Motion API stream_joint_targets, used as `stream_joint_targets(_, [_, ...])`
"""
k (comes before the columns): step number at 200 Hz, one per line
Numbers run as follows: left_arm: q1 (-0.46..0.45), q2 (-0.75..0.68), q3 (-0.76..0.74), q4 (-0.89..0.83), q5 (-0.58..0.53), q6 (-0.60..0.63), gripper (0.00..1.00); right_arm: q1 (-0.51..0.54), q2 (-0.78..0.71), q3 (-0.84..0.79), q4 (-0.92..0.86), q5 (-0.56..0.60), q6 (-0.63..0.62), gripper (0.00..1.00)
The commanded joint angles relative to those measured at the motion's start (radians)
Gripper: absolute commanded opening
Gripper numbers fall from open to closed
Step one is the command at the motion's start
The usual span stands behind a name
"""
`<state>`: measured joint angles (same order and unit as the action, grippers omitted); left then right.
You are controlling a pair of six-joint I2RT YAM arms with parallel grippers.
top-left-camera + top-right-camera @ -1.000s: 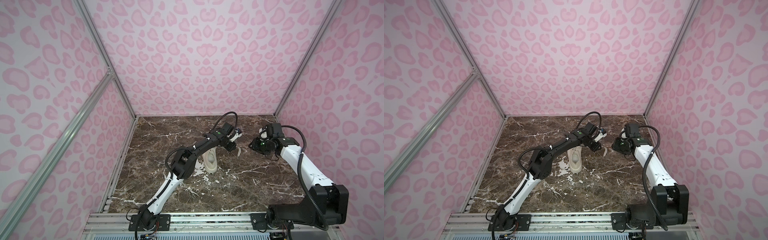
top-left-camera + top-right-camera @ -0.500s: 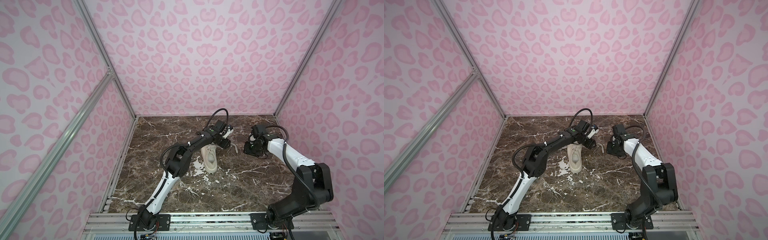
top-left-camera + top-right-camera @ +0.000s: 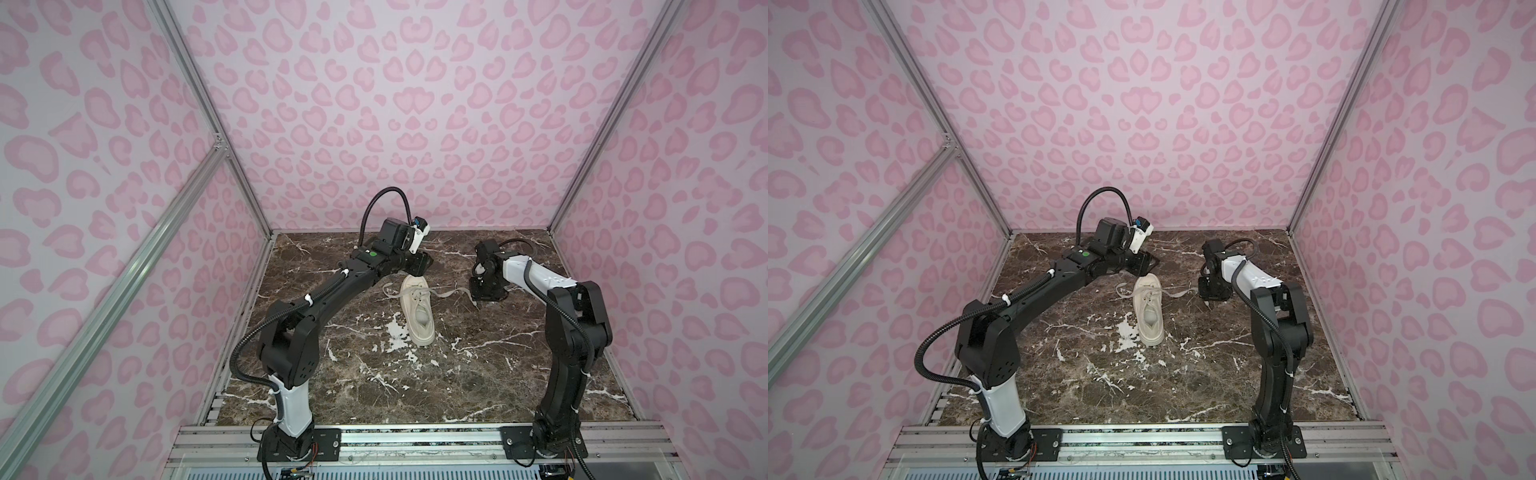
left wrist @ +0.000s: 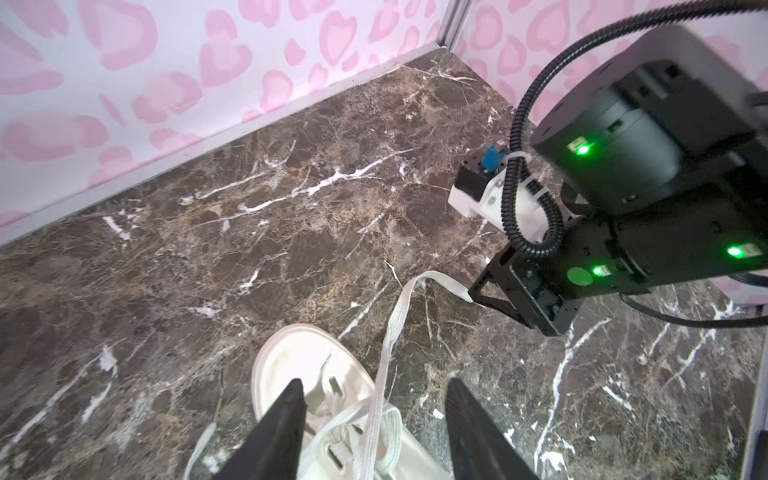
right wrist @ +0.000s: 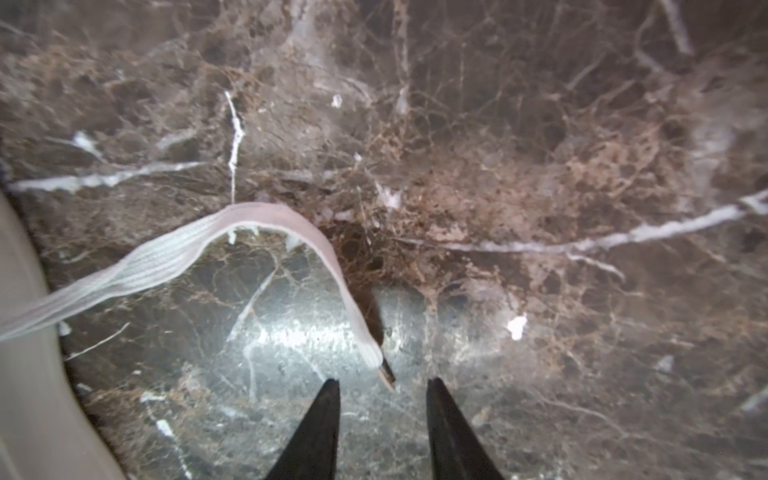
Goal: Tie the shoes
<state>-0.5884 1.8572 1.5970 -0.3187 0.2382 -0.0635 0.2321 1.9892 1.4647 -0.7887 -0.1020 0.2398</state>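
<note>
1. Cream low-top sneaker (image 3: pixel 419 316), thick sole, is sitting upright on marble table (image 3: pixel 374 395); its flat laces (image 4: pixel 395 316) are lying untied.
2. Left gripper (image 4: pixel 374 386) is hovering over sneaker's laced front, jaws apart.
3. Right gripper (image 5: pixel 382 384) is hanging beside sneaker at a lace tip, jaws apart.

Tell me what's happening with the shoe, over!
Left gripper open over sneaker. Right gripper open by lace end. No bow yet. Nothing blocking.

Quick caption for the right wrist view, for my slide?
Open right gripper above the marble tabletop, the cream lace ending just ahead of it and trailing back to the sneaker.
</note>
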Motion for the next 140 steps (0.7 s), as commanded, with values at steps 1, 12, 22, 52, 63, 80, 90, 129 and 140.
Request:
stream_joint_targets(1, [0.005,-0.025,-0.034,-0.009,-0.003,-0.014,0.56,0.003,0.044,0.050,-0.042,0.019,-0.064,0.37])
stream_joint_targets(12, [0.006,-0.037,-0.049,-0.012,-0.002,-0.019,0.56,0.003,0.062,0.064,-0.047,0.018,-0.078,0.37])
stream_joint_targets(22, [0.005,-0.048,-0.063,-0.011,-0.002,-0.027,0.56,0.002,0.075,0.072,-0.051,0.016,-0.087,0.37])
stream_joint_targets(52, [0.006,-0.078,-0.123,0.000,0.012,-0.054,0.56,0.004,0.105,0.086,-0.055,0.004,-0.097,0.36])
stream_joint_targets(63, [0.006,-0.090,-0.145,0.003,0.008,-0.061,0.56,0.005,0.112,0.088,-0.053,0.001,-0.099,0.35])
stream_joint_targets(80, [0.006,-0.108,-0.180,0.006,-0.003,-0.069,0.56,0.009,0.123,0.091,-0.055,0.005,-0.099,0.33])
stream_joint_targets(90, [0.005,-0.118,-0.197,0.011,-0.007,-0.073,0.56,0.012,0.127,0.091,-0.055,0.005,-0.099,0.31])
stream_joint_targets(129, [0.007,-0.139,-0.229,-0.001,-0.009,-0.095,0.55,0.016,0.127,0.080,-0.042,-0.016,-0.084,0.16])
stream_joint_targets(140, [0.007,-0.140,-0.237,-0.006,-0.005,-0.100,0.55,0.015,0.115,0.070,-0.029,-0.032,-0.070,0.11])
